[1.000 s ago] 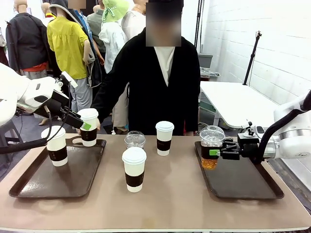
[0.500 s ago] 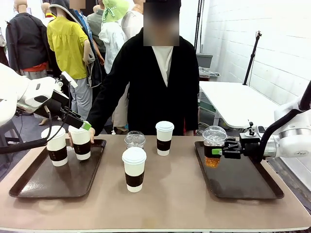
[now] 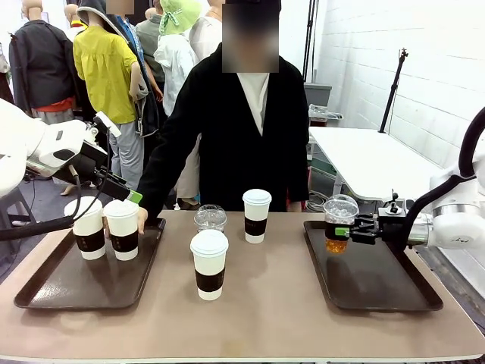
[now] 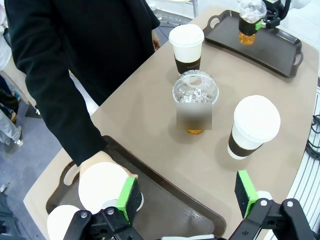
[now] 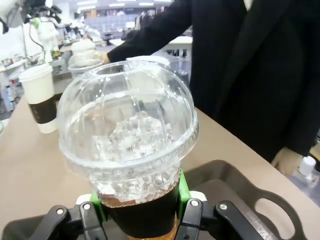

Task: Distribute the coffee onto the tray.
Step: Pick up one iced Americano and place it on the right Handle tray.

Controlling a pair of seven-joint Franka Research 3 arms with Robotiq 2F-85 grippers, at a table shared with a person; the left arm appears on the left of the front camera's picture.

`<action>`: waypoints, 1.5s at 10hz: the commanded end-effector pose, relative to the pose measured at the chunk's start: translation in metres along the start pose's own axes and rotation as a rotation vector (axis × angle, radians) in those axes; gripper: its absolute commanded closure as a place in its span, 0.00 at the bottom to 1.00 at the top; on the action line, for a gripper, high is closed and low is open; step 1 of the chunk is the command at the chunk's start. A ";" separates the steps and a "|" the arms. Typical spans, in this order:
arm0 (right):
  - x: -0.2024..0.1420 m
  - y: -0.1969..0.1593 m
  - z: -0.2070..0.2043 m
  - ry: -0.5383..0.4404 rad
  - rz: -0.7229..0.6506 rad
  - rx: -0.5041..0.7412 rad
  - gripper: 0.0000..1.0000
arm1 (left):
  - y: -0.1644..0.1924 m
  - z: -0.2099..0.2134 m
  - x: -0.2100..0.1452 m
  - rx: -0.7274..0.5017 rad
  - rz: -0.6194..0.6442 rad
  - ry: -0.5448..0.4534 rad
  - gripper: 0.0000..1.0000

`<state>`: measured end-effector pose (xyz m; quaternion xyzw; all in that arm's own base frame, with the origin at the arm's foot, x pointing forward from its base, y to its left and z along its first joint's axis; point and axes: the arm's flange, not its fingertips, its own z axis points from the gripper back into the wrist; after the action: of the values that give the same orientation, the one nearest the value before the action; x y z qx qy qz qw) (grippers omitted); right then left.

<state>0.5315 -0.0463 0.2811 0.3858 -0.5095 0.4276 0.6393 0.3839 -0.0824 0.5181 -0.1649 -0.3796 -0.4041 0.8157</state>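
Three drinks stand mid-table: a brown-banded white paper cup (image 3: 209,264) nearest, a clear dome-lidded plastic cup (image 3: 210,218) and a second white cup (image 3: 256,215) behind. Right gripper (image 3: 339,233) pinches an amber-filled domed cup (image 3: 339,210) over the right dark tray (image 3: 379,284); left gripper (image 4: 186,196), spread, hangs beside a white lidded cup (image 4: 100,186) that a person's hand (image 4: 95,161) holds on the left tray (image 4: 170,210).

White paper cup (image 3: 209,264) with dark brown band at centre, clear domed cup (image 3: 339,224) of amber drink at right, dark brown tray (image 3: 76,287) lower left, tan table (image 3: 265,315).
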 end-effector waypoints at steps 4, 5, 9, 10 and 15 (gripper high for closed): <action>-0.011 -0.035 -0.003 -0.059 -0.017 -0.048 0.40 | 0.004 -0.001 -0.002 -0.012 -0.014 -0.004 0.00; -0.016 -0.038 -0.003 -0.053 -0.025 -0.067 0.40 | 0.004 -0.001 -0.002 -0.012 -0.014 -0.004 0.00; -0.029 -0.042 -0.003 -0.039 -0.072 -0.101 0.40 | 0.004 -0.001 -0.002 -0.012 -0.014 -0.004 0.00; -0.030 -0.042 -0.004 -0.033 -0.079 -0.106 0.40 | 0.004 -0.001 -0.002 -0.012 -0.014 -0.004 0.00; -0.028 -0.040 -0.002 -0.014 -0.141 -0.091 0.00 | 0.004 -0.001 -0.002 -0.012 -0.014 -0.004 0.00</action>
<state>0.5624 -0.0624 0.2485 0.3941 -0.5097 0.3650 0.6721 0.3837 -0.0829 0.5182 -0.1649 -0.3796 -0.4041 0.8157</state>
